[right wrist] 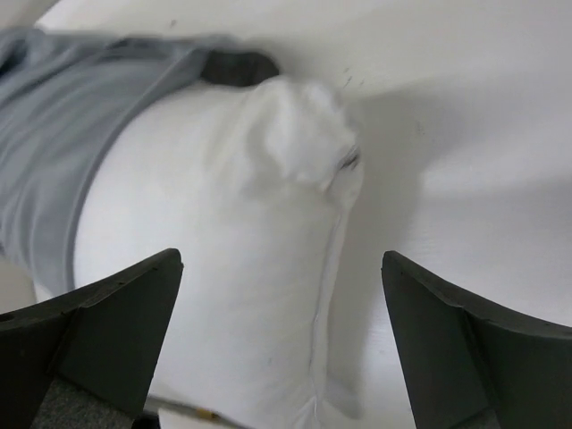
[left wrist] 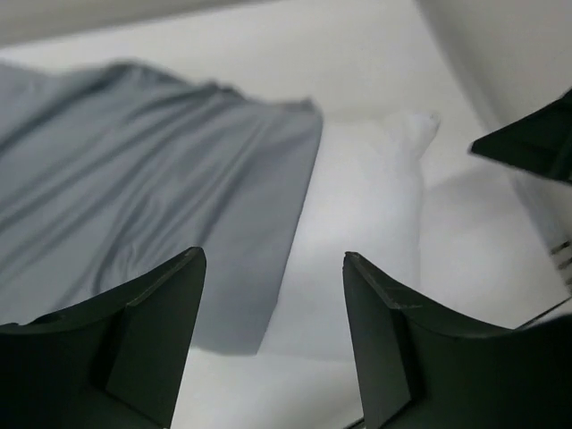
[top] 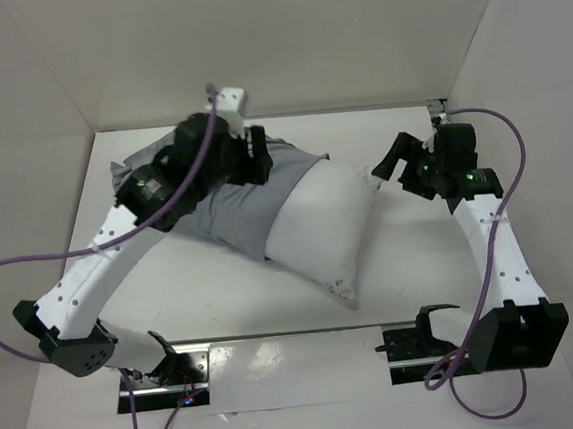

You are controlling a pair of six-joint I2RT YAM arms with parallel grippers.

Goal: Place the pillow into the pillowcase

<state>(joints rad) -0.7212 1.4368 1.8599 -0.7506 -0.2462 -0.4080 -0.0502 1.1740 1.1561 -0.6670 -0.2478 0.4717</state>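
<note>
The plump white pillow lies at the table's middle, its left part under the grey pillowcase, which covers it partway. In the left wrist view the pillowcase spreads left of the bare pillow. In the right wrist view the pillow fills the centre with the pillowcase at upper left. My left gripper is open and empty above the pillowcase's far part; it also shows in its wrist view. My right gripper is open and empty just right of the pillow's far corner; it also shows in its wrist view.
White walls enclose the table at the back and both sides. Two black stands on metal rails sit at the near edge under the arm bases.
</note>
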